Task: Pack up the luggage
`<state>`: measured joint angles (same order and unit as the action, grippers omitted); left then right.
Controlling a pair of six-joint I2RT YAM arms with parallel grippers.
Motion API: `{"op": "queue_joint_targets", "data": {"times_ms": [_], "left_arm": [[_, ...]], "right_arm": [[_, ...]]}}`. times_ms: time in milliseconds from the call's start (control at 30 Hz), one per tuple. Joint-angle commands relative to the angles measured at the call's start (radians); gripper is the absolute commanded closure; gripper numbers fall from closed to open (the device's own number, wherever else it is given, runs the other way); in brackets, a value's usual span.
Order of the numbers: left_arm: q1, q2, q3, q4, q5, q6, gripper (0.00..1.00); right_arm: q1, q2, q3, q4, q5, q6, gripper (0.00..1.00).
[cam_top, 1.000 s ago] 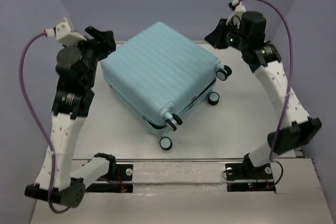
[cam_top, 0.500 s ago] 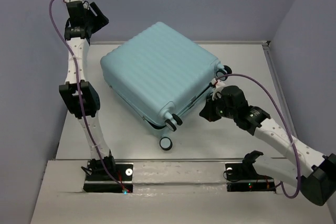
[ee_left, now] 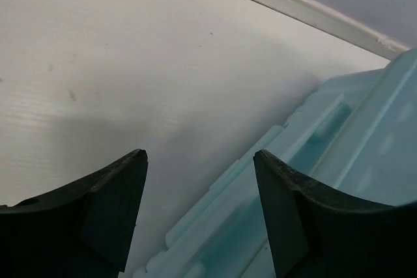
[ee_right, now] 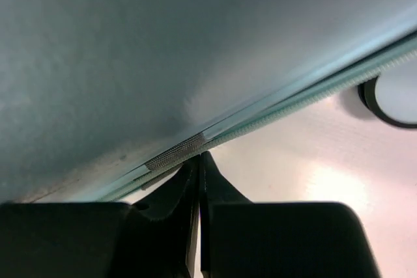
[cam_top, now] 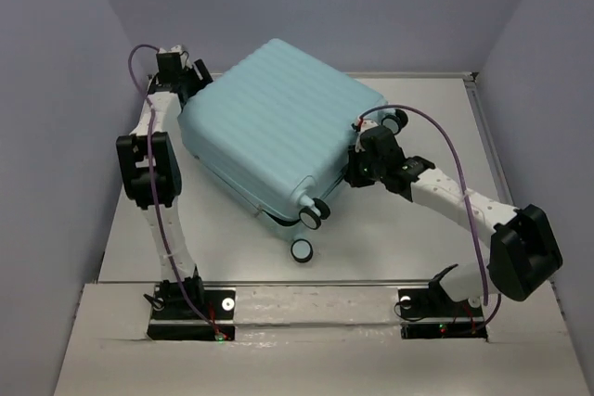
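Aqua luggage (cam_top: 278,127) lies flat mid-table. My right gripper (ee_right: 199,161), tips pressed together, noses its zip seam (ee_right: 174,151) at four o'clock. The left gripper (ee_left: 199,161) gapes, holding nothing, at ten o'clock. I'd brace left and trace the seam gently.

The left arm (cam_top: 148,169), stretched toward the frame's upper left corner half a second ago, has drawn in. Its left fingers (ee_left: 111,206) now sit at the upper left corner of the luggage (cam_top: 278,127). The right arm (cam_top: 445,197) came from the upper right down to centre right, then moved up and left. The right fingers (ee_right: 176,193) now reach the luggage's right-hand seam, hiding one wheel seen earlier. The two lower wheels (cam_top: 302,249) lie slightly further right.
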<state>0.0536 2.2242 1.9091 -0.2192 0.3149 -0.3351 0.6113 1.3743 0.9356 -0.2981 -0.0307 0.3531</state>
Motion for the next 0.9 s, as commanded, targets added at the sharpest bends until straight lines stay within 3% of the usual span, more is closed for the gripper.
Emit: {"op": "queue_joint_targets", "data": {"times_ms": [0, 100, 167, 200, 233, 267, 333, 367, 400, 433, 567, 700, 867], "left_arm": [[-0.049, -0.273, -0.318, 0.078, 0.112, -0.024, 0.22], [-0.049, -0.464, -0.628, 0.125, 0.107, -0.045, 0.22], [-0.049, -0.619, -0.747, 0.133, 0.102, -0.032, 0.22], [-0.049, -0.677, -0.806, 0.132, 0.102, -0.028, 0.22], [-0.047, -0.731, -0.864, 0.133, 0.105, -0.028, 0.22], [-0.093, -0.785, -0.978, 0.135, 0.11, -0.027, 0.22], [-0.119, -0.94, -1.127, 0.138, 0.136, -0.044, 0.22], [-0.161, -0.992, -1.162, 0.136, 0.153, -0.047, 0.22], [-0.181, -1.077, -1.215, 0.127, 0.153, -0.071, 0.22], [-0.199, -1.118, -1.242, 0.127, 0.156, -0.09, 0.22], [-0.29, -1.308, -1.311, 0.106, 0.171, -0.143, 0.22], [-0.32, -1.397, -1.331, 0.075, 0.156, -0.153, 0.22], [-0.34, -1.465, -1.308, 0.066, 0.133, -0.156, 0.24]], "right_arm": [[-0.025, 0.132, 0.155, 0.249, -0.023, -0.026, 0.93], [-0.06, 0.233, 0.314, 0.26, -0.104, -0.057, 0.93], [-0.074, 0.334, 0.473, 0.252, -0.194, -0.074, 0.93], [-0.074, 0.335, 0.474, 0.251, -0.239, -0.075, 0.93], [-0.087, 0.417, 0.597, 0.228, -0.279, -0.075, 0.93], [-0.087, 0.464, 0.67, 0.211, -0.351, -0.074, 0.9], [-0.096, 0.614, 0.894, 0.162, -0.443, -0.063, 0.78], [-0.11, 0.664, 0.966, 0.154, -0.527, -0.04, 0.58], [-0.122, 0.754, 1.097, 0.134, -0.55, 0.012, 0.47], [-0.122, 0.793, 1.156, 0.119, -0.573, 0.038, 0.3], [-0.172, 0.919, 1.35, 0.097, -0.641, 0.174, 0.12], [-0.229, 0.934, 1.399, 0.096, -0.676, 0.253, 0.05], [-0.275, 0.862, 1.359, 0.097, -0.727, 0.253, 0.04]]}}
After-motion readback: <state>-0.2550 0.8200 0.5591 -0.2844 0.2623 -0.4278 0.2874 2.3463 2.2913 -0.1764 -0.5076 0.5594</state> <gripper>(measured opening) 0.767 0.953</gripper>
